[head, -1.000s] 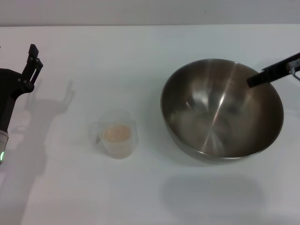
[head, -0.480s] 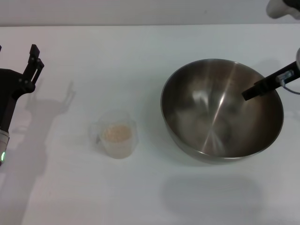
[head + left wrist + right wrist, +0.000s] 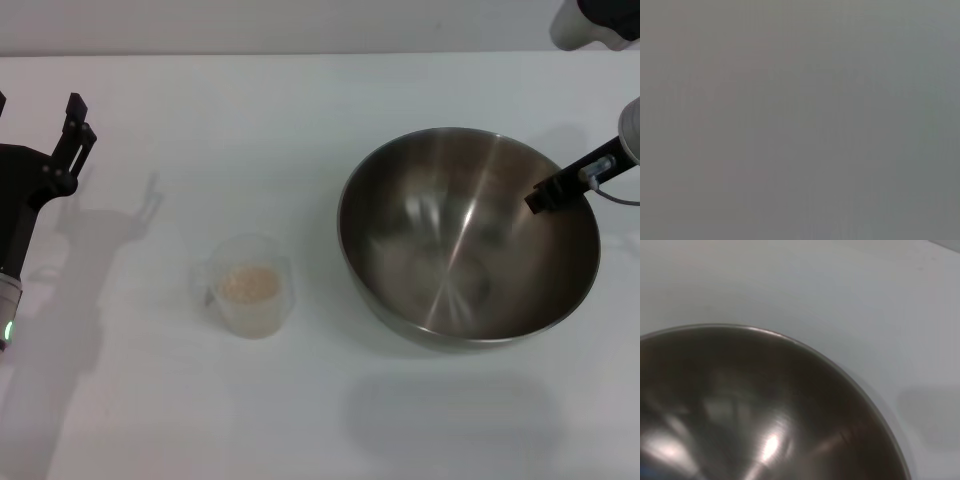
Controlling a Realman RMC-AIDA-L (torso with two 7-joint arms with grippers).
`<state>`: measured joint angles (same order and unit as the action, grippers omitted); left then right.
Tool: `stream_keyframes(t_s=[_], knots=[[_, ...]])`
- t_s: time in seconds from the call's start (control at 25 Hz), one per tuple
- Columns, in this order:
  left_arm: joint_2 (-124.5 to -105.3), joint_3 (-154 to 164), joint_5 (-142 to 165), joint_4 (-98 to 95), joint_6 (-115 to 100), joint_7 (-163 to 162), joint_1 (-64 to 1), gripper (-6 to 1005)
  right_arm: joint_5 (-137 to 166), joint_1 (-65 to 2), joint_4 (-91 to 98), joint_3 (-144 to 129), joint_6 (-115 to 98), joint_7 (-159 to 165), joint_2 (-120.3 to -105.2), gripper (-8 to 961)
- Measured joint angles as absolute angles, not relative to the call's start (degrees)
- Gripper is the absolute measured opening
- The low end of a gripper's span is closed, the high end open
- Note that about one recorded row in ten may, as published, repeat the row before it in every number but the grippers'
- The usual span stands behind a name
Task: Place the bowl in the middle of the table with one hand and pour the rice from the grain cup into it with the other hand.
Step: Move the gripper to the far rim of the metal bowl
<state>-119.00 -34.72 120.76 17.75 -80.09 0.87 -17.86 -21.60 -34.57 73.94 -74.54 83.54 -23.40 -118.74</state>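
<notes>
— Moved since half a second ago: the bowl [image 3: 468, 235], shifted slightly leftward on the table [image 3: 300, 420].

— Left to right?

— Left gripper [image 3: 72, 125] is parked at the edge, fingers spread, nothing held. Grain cup [image 3: 249, 285] with rice [image 3: 247, 284] sits mid-left. Right gripper [image 3: 560, 185] is seen at the bowl's right rim; its grip possibly closed, cannot be told.

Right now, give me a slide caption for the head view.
Right pincer at the empty bowl's rim; grain cup of rice waits beside it, left pincer parked.

shiny steel bowl [image 3: 468, 236] sits upright on white table [image 3: 300, 120]; frosted grain cup [image 3: 250, 285] of rice [image 3: 247, 283] stands left.
</notes>
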Motion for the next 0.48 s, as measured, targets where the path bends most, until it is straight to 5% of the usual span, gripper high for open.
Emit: stream_keyframes(t_s=[0.2, 0.48], knots=[[-119.00, -34.72, 120.76, 17.75, -79.90, 0.87, -17.93, 818, -21.56, -34.58, 73.82, -74.49, 83.46, -23.44, -118.74, 154], [-119.00, -34.72, 120.76, 17.75, -79.89, 0.87, -17.93, 816, -21.52, -33.69, 77.37, -73.56, 83.47, -23.45, -118.77, 81]])
